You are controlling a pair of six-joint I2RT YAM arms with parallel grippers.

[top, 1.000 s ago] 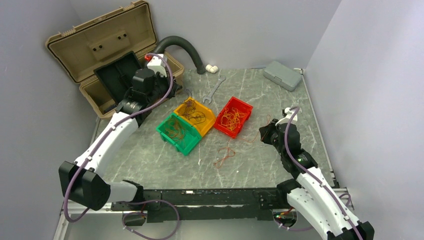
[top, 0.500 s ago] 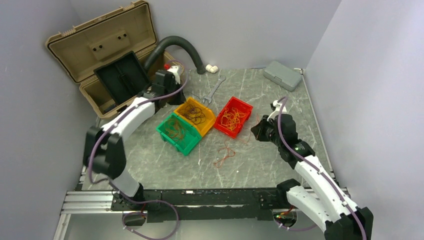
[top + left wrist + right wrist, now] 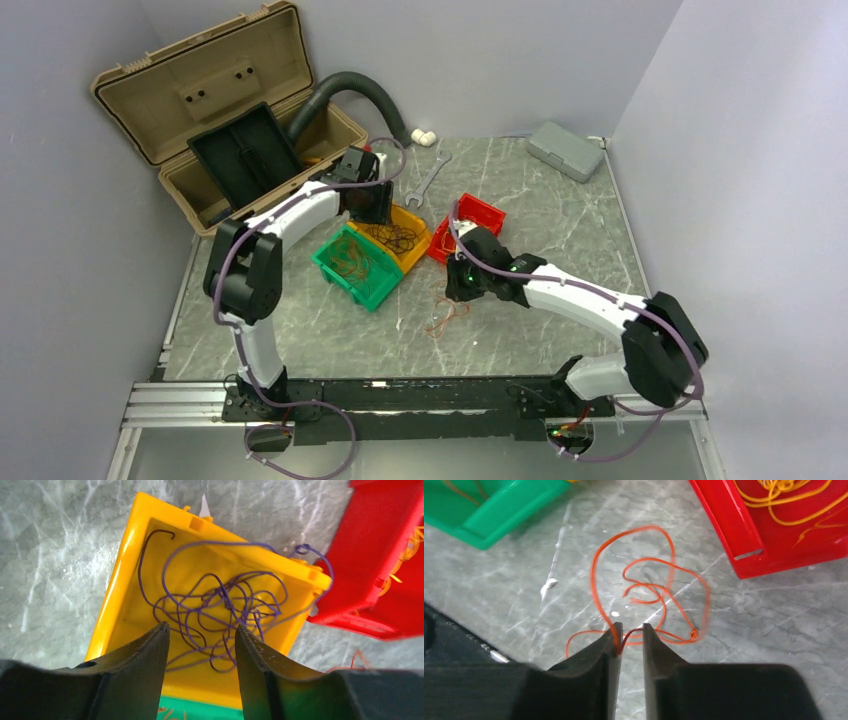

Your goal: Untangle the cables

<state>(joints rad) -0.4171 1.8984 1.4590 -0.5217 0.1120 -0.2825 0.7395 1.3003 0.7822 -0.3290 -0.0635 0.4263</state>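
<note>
Well, purple wires (image 3: 220, 615) in yellow bin (image 3: 116, 592)

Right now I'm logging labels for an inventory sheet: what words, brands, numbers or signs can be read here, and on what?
None can be read.
The yellow bin, red bin, green bin, toolbox and grey case show no lettering.
Any stamp on the wrench is too small to read.

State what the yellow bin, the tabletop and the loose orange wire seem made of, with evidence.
Yellow bin: probably moulded plastic, glossy, even colour.
Tabletop: grey with white veins, marble or marble-look laminate.
Orange wire: thin, probably plastic-coated, holds loose curls.
</note>
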